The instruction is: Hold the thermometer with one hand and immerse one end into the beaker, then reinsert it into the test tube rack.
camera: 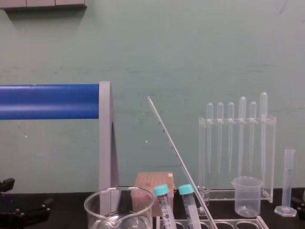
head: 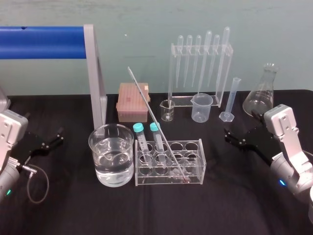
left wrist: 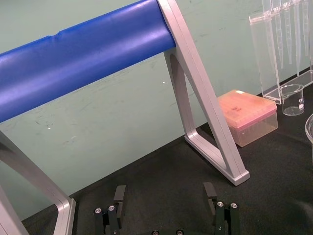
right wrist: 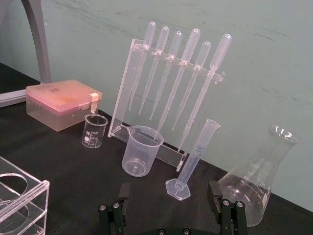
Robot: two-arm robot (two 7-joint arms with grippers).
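Observation:
The thermometer [head: 154, 120] is a long thin glass rod standing in the test tube rack [head: 195, 144]; it leans up and back to the left, as the chest view's thermometer [camera: 178, 162] also shows. Two teal-capped tubes [head: 142, 139] stand in the rack's left holes. The beaker [head: 111, 154], wide and part full of clear liquid, sits just left of the rack. My right gripper [head: 234, 137] hovers open to the right of the rack, with nothing between its fingers [right wrist: 213, 188]. My left gripper [head: 46, 142] rests open at the table's left, away from the beaker.
Behind the rack stand a pink tip box [head: 132, 100], a small glass beaker [head: 167, 110], a cloudy plastic beaker [head: 201, 106], a pipette stand [head: 200, 63], a graduated cylinder [head: 230, 100] and a conical flask [head: 261, 93]. A blue bar on a grey frame [head: 95, 73] crosses the back left.

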